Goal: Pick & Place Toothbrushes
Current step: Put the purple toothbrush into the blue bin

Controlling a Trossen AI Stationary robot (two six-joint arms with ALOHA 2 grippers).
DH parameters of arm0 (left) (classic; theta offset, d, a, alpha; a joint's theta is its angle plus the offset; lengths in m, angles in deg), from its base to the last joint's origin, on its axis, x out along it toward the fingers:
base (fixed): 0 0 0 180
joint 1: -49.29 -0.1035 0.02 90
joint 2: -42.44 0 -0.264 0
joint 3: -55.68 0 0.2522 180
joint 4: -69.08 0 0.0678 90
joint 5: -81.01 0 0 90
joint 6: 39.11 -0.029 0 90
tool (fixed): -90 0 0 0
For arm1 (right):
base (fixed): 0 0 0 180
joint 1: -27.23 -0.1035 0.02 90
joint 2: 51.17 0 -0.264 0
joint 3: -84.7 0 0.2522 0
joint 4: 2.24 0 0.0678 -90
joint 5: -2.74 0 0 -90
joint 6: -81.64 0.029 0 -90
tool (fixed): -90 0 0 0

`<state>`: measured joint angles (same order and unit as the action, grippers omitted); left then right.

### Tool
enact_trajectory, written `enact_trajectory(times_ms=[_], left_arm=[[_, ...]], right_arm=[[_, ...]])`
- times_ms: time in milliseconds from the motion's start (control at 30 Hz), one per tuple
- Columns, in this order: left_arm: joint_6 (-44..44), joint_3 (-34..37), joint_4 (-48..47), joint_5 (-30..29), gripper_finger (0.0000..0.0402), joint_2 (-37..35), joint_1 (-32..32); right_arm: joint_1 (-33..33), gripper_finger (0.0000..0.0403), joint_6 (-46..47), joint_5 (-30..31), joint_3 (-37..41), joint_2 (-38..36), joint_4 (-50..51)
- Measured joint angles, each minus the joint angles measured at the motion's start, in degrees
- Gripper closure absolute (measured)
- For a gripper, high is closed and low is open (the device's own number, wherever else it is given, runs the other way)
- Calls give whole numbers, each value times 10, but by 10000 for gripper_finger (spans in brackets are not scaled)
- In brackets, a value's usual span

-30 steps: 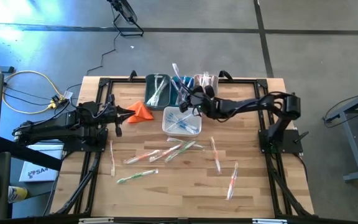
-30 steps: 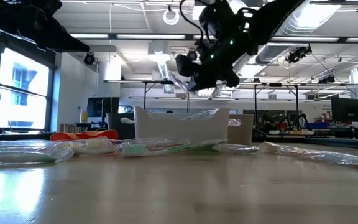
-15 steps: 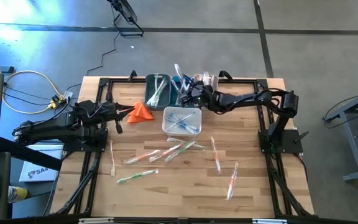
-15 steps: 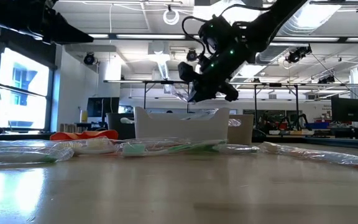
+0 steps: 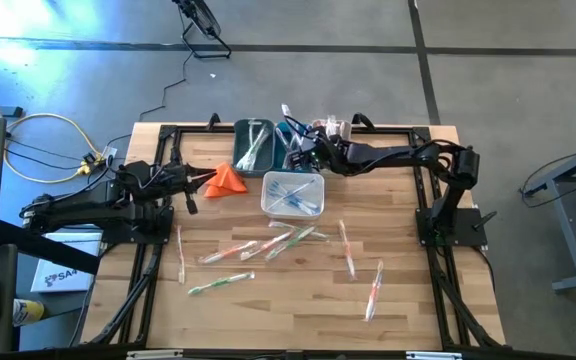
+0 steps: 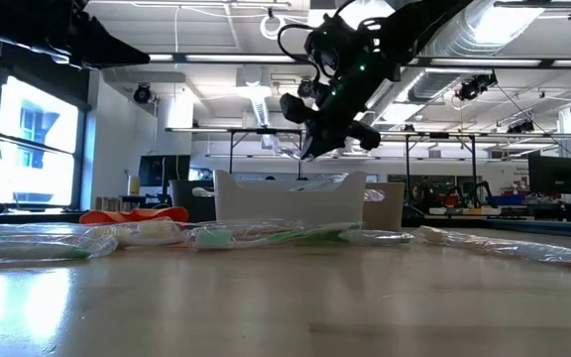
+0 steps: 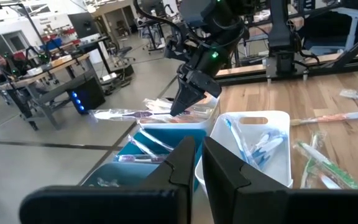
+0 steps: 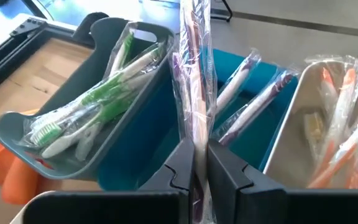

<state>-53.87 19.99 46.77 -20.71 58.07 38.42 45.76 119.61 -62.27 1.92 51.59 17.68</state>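
A wrapped purple toothbrush is clamped by the right gripper above the blue bin (left gripper closed, empty).

A smooth grey concrete floor fills the upper part of the high view, crossed by dark seam lines. At the left edge of the low view a tall bright window glows blue. White ceiling light strips run across the top, above distant workbenches with dark monitors at right.
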Motion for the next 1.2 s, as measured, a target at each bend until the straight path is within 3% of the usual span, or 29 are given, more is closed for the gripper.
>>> enact_trajectory(times_ms=[400, 900, 1200], left_arm=[[0, 0, 0, 0, 378, 0, 0], [0, 0, 0, 0, 378, 0, 0], [0, 0, 0, 1, 378, 0, 0]], right_arm=[[3, 382, 10, -16, 0, 59, -8], [7, 381, -1, -42, 0, 62, -5], [7, 324, -6, -40, 0, 62, -7]])
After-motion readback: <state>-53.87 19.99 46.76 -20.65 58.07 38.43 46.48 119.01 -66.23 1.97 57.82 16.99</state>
